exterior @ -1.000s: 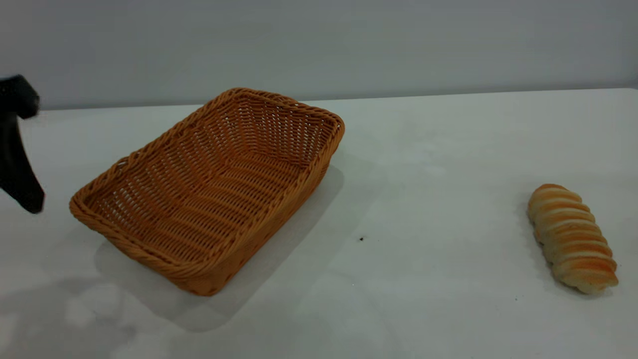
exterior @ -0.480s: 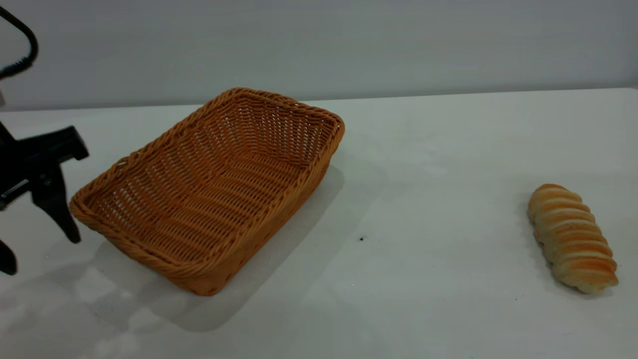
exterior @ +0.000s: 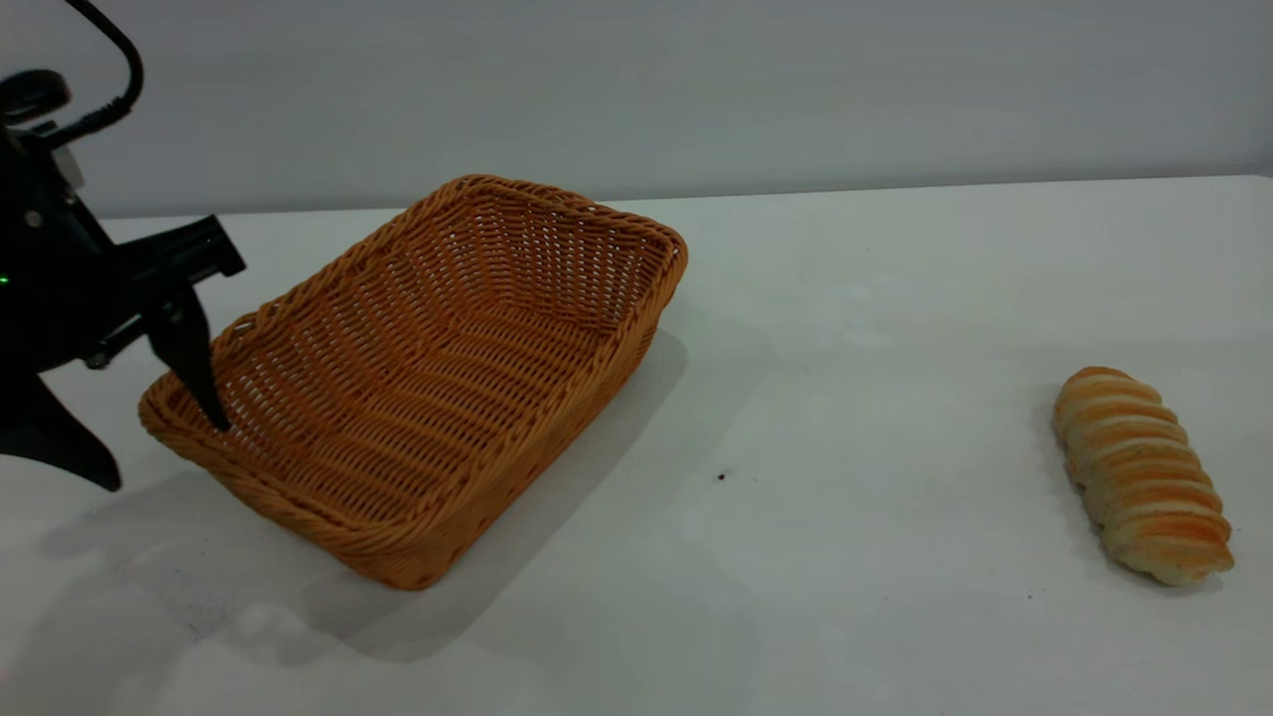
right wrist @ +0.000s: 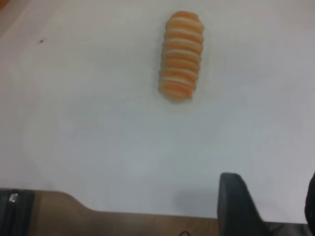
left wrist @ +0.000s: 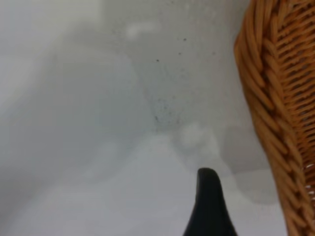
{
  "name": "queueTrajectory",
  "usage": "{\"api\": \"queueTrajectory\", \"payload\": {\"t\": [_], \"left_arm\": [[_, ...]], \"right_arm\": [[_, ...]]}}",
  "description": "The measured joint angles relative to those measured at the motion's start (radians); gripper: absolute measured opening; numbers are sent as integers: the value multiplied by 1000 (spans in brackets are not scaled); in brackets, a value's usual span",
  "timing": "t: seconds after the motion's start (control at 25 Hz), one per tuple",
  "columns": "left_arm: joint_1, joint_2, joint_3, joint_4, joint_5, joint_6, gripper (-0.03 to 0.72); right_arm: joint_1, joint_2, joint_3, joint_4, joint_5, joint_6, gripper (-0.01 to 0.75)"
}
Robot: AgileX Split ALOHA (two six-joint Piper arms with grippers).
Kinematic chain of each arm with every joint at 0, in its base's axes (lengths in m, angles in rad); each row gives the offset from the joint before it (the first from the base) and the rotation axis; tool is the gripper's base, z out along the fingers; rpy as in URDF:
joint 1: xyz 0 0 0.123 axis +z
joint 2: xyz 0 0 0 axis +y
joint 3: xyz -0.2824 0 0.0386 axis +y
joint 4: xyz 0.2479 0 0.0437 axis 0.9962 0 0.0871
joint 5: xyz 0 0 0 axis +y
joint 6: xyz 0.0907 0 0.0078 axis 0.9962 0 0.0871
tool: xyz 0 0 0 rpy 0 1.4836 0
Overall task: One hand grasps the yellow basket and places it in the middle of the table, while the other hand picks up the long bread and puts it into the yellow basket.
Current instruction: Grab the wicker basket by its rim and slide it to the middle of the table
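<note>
The yellow basket (exterior: 428, 378) lies empty on the white table (exterior: 845, 328), left of centre. My left gripper (exterior: 159, 452) is open at the basket's left corner. One finger (exterior: 184, 358) hangs over the braided rim and the other (exterior: 55, 443) is outside it above the table. The left wrist view shows the rim (left wrist: 273, 108) beside one finger (left wrist: 209, 206). The long bread (exterior: 1144, 475) lies at the far right, untouched. My right gripper (right wrist: 273, 209) is open over the table's edge, well short of the bread (right wrist: 181, 55), and is out of the exterior view.
A tiny dark speck (exterior: 721, 477) marks the table between basket and bread. A brown wooden strip (right wrist: 123, 223) runs along the table's edge under the right gripper. A grey wall stands behind the table.
My left gripper has come in from the left edge to the basket's left corner, one finger now over the rim. Basket and bread have not moved.
</note>
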Motion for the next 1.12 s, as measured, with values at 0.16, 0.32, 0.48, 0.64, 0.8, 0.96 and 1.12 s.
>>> {"api": "queueTrajectory", "payload": {"t": [0.16,0.32,0.48,0.64,0.8,0.96,1.12], "left_arm": [[0,44,-9,-59,-28,-1,584],[0,96,-25,-97,-56,0,584],[0,141,-61,-102,-85,14,584],[0,177,-77,-114,-90,21,576],[0,184,-78,-115,-111,21,480],[0,186,-78,-115,-137,20,274],[1,186,-82,-129,-178,14,121]], "right_arm": [[0,0,0,-6,-6,0,376],[0,0,0,-6,-9,0,376],[0,0,0,-6,-11,0,376],[0,0,0,-6,-13,0,376],[0,0,0,-9,-19,0,376],[0,0,0,-9,-18,0,376],[0,0,0,-10,-19,0,376]]}}
